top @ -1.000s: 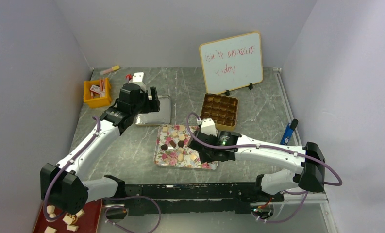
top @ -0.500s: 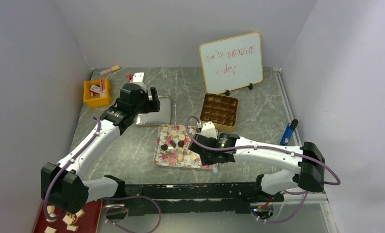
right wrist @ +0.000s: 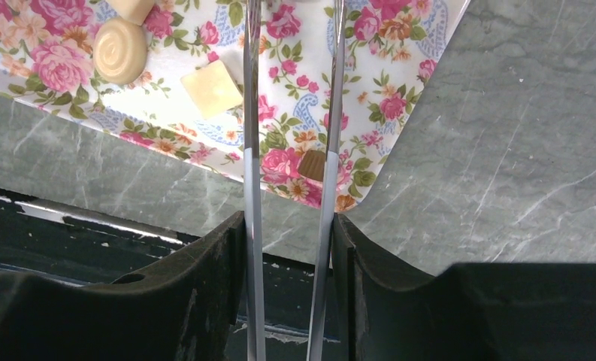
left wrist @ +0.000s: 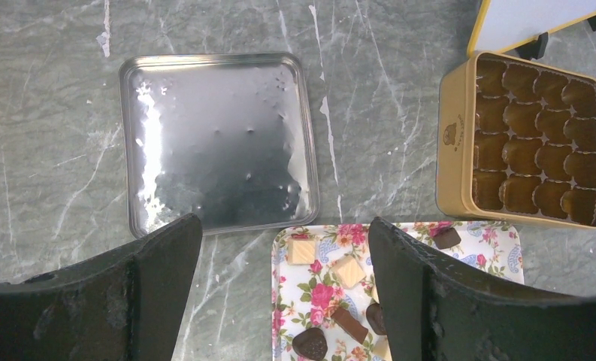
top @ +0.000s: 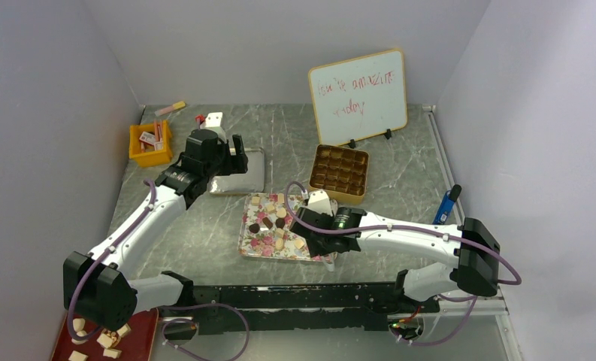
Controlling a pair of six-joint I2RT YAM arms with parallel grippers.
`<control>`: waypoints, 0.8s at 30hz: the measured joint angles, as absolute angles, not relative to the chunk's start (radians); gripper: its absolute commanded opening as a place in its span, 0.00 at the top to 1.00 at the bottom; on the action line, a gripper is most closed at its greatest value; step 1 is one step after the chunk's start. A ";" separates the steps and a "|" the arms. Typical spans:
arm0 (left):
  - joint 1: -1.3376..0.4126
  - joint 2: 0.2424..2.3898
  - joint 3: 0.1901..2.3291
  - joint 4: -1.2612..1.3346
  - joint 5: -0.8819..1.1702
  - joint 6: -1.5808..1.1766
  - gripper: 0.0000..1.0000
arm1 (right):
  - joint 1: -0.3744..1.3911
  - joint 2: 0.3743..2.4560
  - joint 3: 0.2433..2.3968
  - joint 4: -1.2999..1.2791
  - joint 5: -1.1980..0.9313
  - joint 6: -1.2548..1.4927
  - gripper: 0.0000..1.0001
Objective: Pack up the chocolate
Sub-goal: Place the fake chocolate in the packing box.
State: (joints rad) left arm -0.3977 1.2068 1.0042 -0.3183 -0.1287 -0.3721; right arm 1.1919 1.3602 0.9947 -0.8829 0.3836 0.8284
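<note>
A grey, white-veined, marble-look desk carries a rectangular, glossy, rose-patterned tray. Beyond the tray lie a square lid of shiny silver metal and a square gold tin lined with rows of brown moulded cups. The chocolate is scattered on the tray: small bite-size pieces in dark brown, tan and cream, some round, some square. The left claw hangs spread wide near the lid. The right claw has two thin blades, narrowly parted. It is over the tray's corner, with a brown piece beside one blade.
</note>
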 measured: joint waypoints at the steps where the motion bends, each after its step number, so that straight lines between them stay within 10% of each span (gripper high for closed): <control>1: -0.398 1.207 1.004 -0.318 -0.129 -0.372 0.14 | 1.191 1.360 0.992 -0.879 0.384 0.827 0.55; 10: -0.398 1.207 1.004 -0.318 -0.128 -0.379 0.14 | 1.184 1.361 0.960 -0.863 0.382 0.818 0.68; 17: -0.398 1.207 1.004 -0.318 -0.128 -0.380 0.14 | 1.184 1.362 0.958 -0.863 0.375 0.818 0.98; 24: -0.398 1.207 1.004 -0.318 -0.128 -0.379 0.14 | 1.184 1.362 0.969 -0.875 0.376 0.819 1.00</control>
